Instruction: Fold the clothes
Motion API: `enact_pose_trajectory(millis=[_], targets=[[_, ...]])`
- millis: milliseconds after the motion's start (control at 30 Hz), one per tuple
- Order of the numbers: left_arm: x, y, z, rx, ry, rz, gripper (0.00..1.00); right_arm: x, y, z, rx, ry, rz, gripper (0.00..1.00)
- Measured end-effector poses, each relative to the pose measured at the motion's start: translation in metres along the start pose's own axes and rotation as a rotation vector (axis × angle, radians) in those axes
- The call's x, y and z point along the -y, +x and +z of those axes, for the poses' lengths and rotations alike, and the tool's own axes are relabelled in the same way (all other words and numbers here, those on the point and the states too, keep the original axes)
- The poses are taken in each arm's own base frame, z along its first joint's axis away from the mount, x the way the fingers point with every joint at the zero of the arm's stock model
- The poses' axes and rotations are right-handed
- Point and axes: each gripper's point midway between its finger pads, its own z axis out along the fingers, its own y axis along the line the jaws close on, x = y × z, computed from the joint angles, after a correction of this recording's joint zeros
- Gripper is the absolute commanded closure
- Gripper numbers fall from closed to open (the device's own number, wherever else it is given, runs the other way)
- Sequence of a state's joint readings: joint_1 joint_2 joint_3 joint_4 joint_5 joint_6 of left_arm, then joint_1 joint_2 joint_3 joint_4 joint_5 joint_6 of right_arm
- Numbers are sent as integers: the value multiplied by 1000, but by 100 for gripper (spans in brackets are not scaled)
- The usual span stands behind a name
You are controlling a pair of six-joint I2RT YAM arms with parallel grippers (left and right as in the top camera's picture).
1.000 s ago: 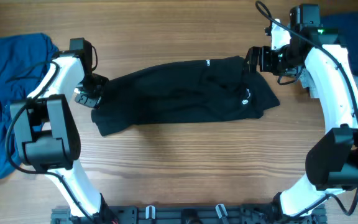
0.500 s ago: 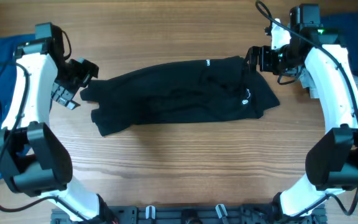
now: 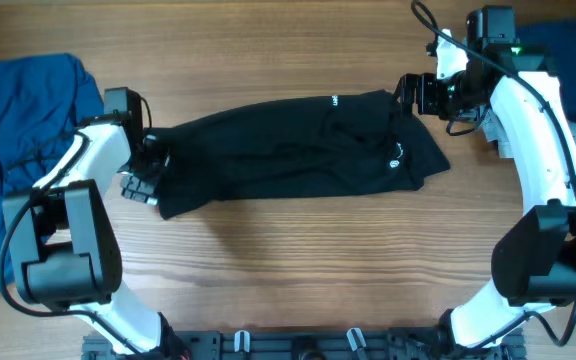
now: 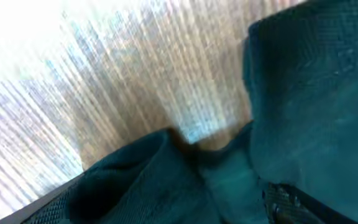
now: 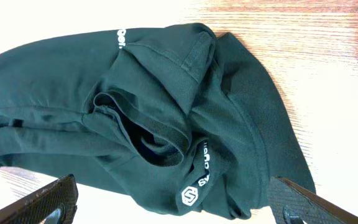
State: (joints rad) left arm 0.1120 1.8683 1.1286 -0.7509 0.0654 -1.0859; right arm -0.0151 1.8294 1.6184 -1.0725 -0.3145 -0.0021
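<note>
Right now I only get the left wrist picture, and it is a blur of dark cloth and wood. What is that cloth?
Observer: From overhead it is a black top, lying crumpled across the middle of the wooden table.
Visitor: Where is the gripper on that side?
Observer: The left gripper is at the top's left edge. I cannot tell whether it grips the cloth.
Visitor: And the other one?
Observer: The right gripper is open, at the top's right end.
Visitor: Is anything else out there?
Observer: A blue garment lies heaped at the table's left end.
</note>
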Motion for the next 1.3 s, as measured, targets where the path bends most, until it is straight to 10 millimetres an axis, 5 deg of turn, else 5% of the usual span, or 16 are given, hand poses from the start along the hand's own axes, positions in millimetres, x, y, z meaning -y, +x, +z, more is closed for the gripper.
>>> enact_pose_trajectory(millis=[767, 900, 1033, 1133, 1233, 1300], targets=[[22, -21, -23, 71, 132, -31, 7, 0, -3, 0, 11, 0, -3, 1], [27, -27, -21, 99, 145, -32, 14, 0, -2, 0, 7, 0, -2, 0], [31, -33, -3, 110, 135, -36, 38, 0, 0, 0, -2, 0, 1, 1], [32, -37, -1, 121, 140, -37, 73, 0, 1, 0, -4, 0, 1, 1], [33, -38, 2, 120, 139, -42, 96, 0, 3, 0, -11, 0, 4, 1], [33, -38, 3, 122, 139, -25, 96, 0, 3, 0, -11, 0, 4, 1]])
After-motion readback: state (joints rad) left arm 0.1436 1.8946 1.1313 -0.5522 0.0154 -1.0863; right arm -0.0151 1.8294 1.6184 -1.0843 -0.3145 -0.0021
